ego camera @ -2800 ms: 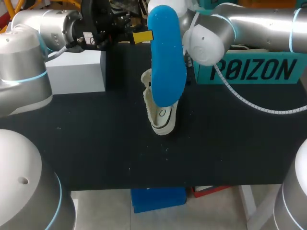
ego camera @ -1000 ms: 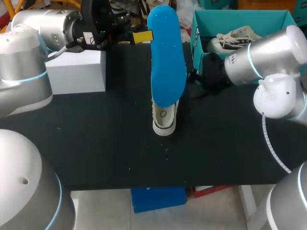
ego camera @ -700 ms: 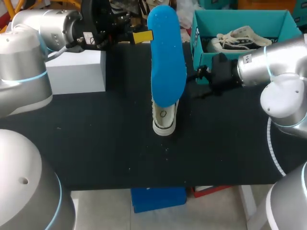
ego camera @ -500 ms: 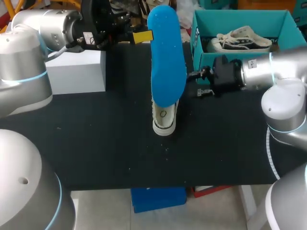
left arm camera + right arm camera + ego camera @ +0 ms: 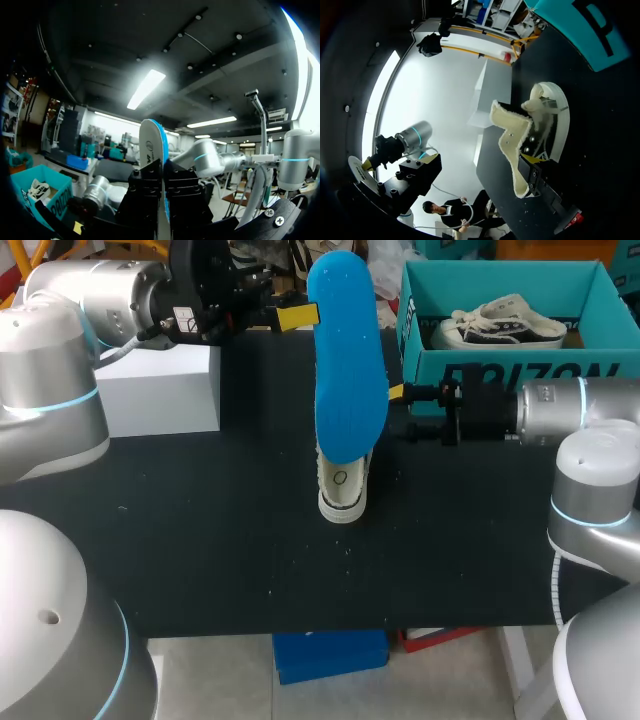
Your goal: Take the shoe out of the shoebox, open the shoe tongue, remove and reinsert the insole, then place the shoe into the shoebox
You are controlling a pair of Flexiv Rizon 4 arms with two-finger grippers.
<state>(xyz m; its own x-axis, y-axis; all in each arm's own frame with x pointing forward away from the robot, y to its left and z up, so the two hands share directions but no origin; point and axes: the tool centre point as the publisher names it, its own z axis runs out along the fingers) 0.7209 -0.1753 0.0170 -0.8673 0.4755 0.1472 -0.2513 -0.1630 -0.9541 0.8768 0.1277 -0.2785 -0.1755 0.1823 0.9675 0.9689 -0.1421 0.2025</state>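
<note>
blue insole (image 5: 348,370) hangs upright over the shoe (image 5: 340,495), clamped in the left gripper (image 5: 163,192) (right gripper (image 5: 405,412), jaws apart, just beside the shoe).

The long foam insole (image 5: 347,360) in the upper middle of the frame is plain bright blue. Its other face, in the left wrist view, is white with a small dark mark. Below it the low shoe (image 5: 341,485) is cream-white with a woolly cream lining. The cardboard shoebox (image 5: 422,362) at upper right is teal with dark lettering. The second shoe (image 5: 500,325) inside is white and black. The table cloth (image 5: 200,540) is black with pale specks. The rectangular block (image 5: 160,388) at upper left is white. The left gripper (image 5: 303,315) and right gripper (image 5: 405,410) are black with yellow tips.
</note>
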